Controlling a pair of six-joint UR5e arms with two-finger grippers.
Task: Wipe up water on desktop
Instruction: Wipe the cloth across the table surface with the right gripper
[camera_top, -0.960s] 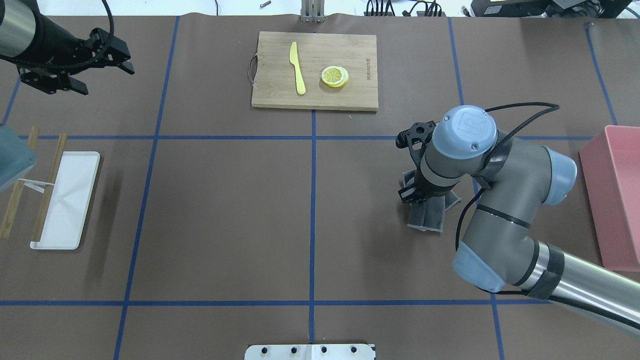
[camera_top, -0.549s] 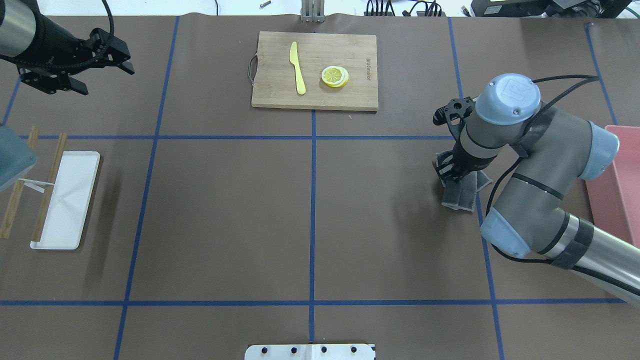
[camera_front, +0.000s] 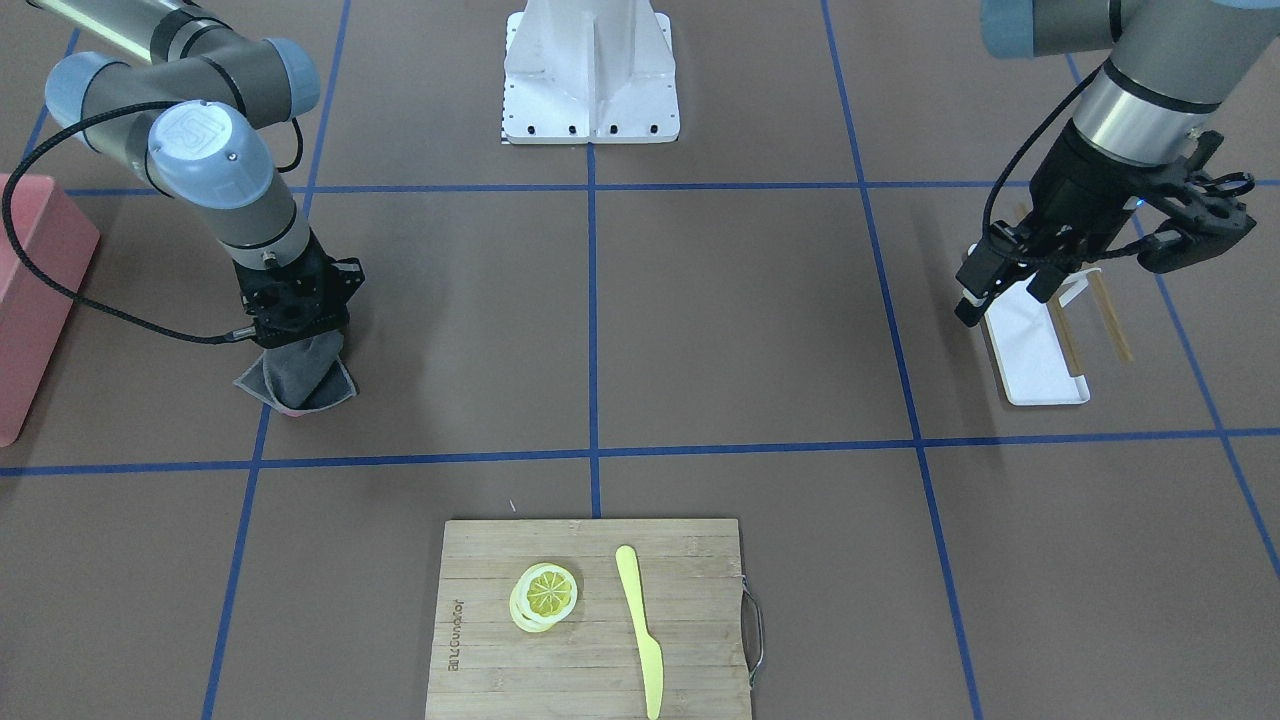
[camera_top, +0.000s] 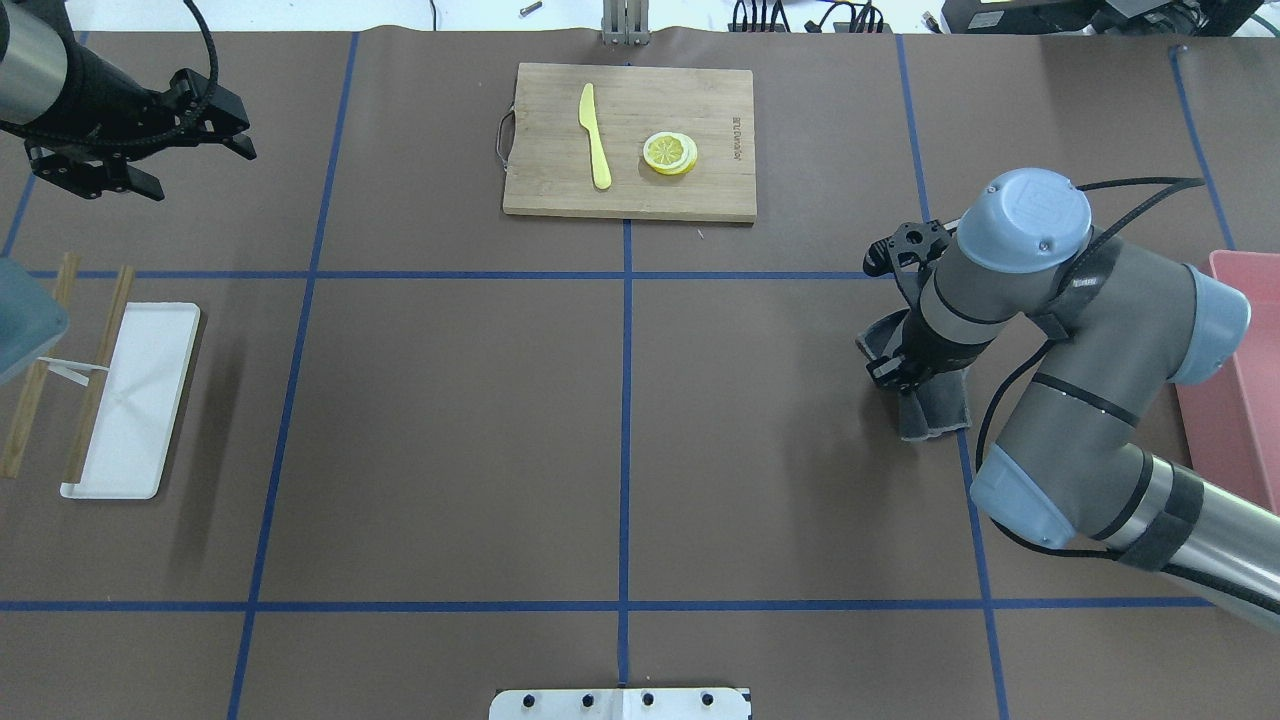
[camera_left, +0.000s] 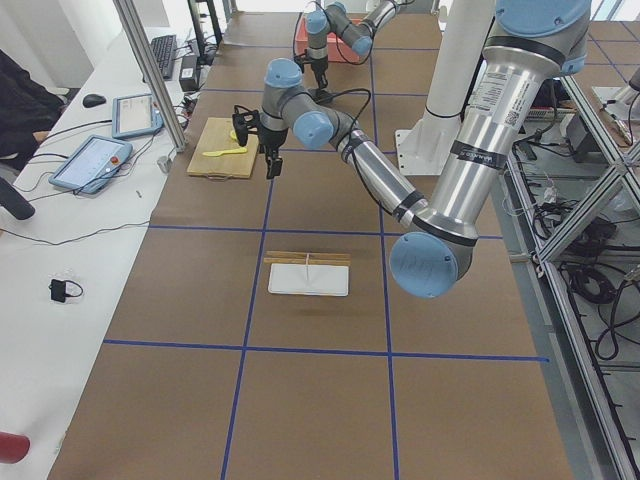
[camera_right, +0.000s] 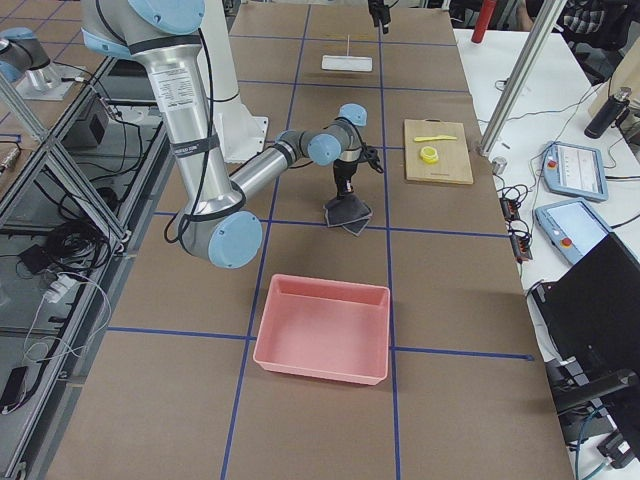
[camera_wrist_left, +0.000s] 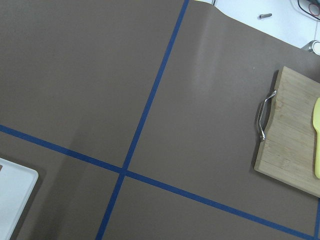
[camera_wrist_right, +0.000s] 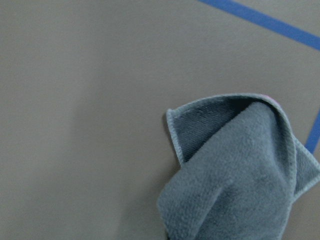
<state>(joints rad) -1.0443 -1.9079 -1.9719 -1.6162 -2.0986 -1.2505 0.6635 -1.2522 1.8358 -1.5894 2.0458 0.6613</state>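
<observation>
The desktop (camera_top: 450, 430) is a matte brown surface crossed by blue tape lines. I see no water on it. My right gripper (camera_top: 893, 368) is shut on a grey cloth (camera_top: 932, 408) and holds it down against the desktop, on the right side beside a blue tape line. The cloth also shows in the front view (camera_front: 300, 378) and folded in the right wrist view (camera_wrist_right: 240, 175). My left gripper (camera_top: 204, 172) is open and empty, above the far left of the desktop. It also shows in the front view (camera_front: 1060, 285).
A bamboo cutting board (camera_top: 700, 100) at the back middle carries a yellow knife (camera_top: 596, 135) and lemon slices (camera_top: 670, 153). A white tray (camera_top: 135, 400) with chopsticks lies at the left. A pink bin (camera_top: 1235, 400) stands at the right edge.
My right gripper dragged the cloth to the right across the desktop, then a little towards the robot. My left gripper shifted slightly left.
</observation>
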